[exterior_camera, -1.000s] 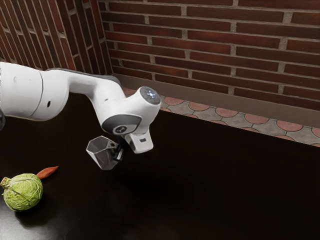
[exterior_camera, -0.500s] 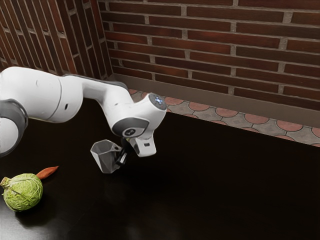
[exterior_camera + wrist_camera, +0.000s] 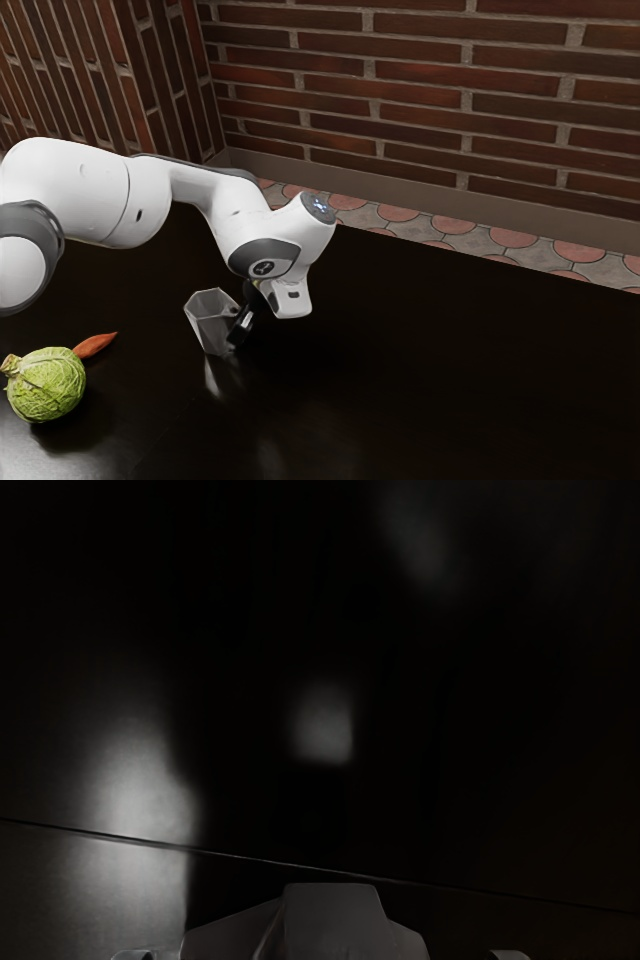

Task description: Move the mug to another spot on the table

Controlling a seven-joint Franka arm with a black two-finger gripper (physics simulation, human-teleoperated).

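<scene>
The pincer (image 3: 241, 325) was closed to a narrow gap on the mug (image 3: 212, 318), its 2 black fingers nipping the wall on the side facing the hand. The mug sat right against the pincer, nearly upright. Its base was at or barely above the tabletop (image 3: 450, 380), and contact could not be told. This looked like the set-down step. The next move called for settling the base flat, then opening and lifting clear without tipping it. Well apart from the pincer lay a carrot (image 3: 93, 345) and a cabbage (image 3: 45, 383), and farthest off stood the brick wall (image 3: 450, 90).
</scene>
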